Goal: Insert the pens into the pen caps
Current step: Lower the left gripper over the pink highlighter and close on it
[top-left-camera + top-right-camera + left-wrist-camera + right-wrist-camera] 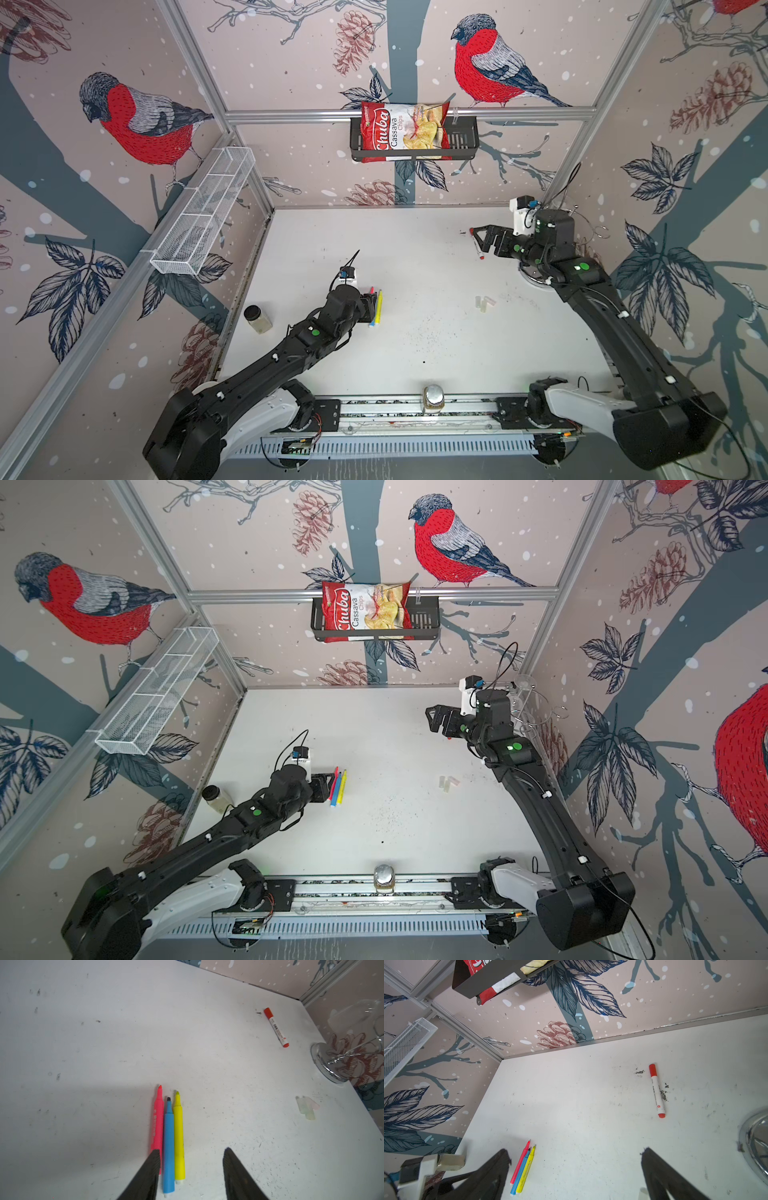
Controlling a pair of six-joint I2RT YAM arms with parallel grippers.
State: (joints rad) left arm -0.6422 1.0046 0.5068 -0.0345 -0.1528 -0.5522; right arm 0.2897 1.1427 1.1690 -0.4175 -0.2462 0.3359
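Observation:
Three pens lie side by side on the white table: pink [156,1122], blue [168,1147] and yellow [179,1136], tips bare. My left gripper [191,1152] hovers open over their rear ends. One finger [149,1169] covers the pink pen's end, and the blue and yellow pens lie in the gap beside it. A white-barrelled pen [657,1095] lies far right with a red cap [652,1070] on one end. My right gripper [576,1151] is wide open and empty, high above the table. Three translucent pen caps [484,302] lie bunched at mid right.
A glass stand on a chrome base [328,1064] sits by the right wall. One jar [257,319] stands at the left edge and another [433,399] on the front rail. A wire basket [203,220] and a black shelf [465,139] holding a chips bag hang on the walls.

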